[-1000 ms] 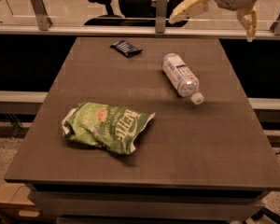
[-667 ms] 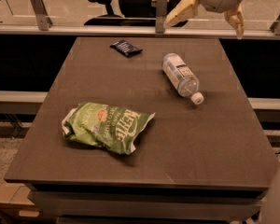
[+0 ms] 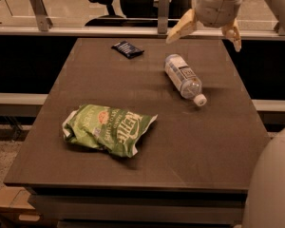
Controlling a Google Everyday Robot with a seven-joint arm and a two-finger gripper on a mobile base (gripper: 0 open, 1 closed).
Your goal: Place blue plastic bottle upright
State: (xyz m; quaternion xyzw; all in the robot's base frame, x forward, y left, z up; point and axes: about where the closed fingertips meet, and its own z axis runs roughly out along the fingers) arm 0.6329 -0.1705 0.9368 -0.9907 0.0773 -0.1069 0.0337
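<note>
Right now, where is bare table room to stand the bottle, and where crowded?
Largest bare patch: near-right of the table, bordered by the green chip bag, the lying blue plastic bottle and the right edge. Another lies left of the dark packet. Tightest: the far side between packet and bottle, where the open gripper hangs.

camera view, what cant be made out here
All in the camera view:
- The arm above the hand, which hangs open over the far right edge of the table: cut off by the top edge.
- Label print on the blue plastic bottle, which lies on its side: too small to read.
- Print on the dark packet: too small to read.
- The table's near right corner: hidden by a pale rounded robot part.
</note>
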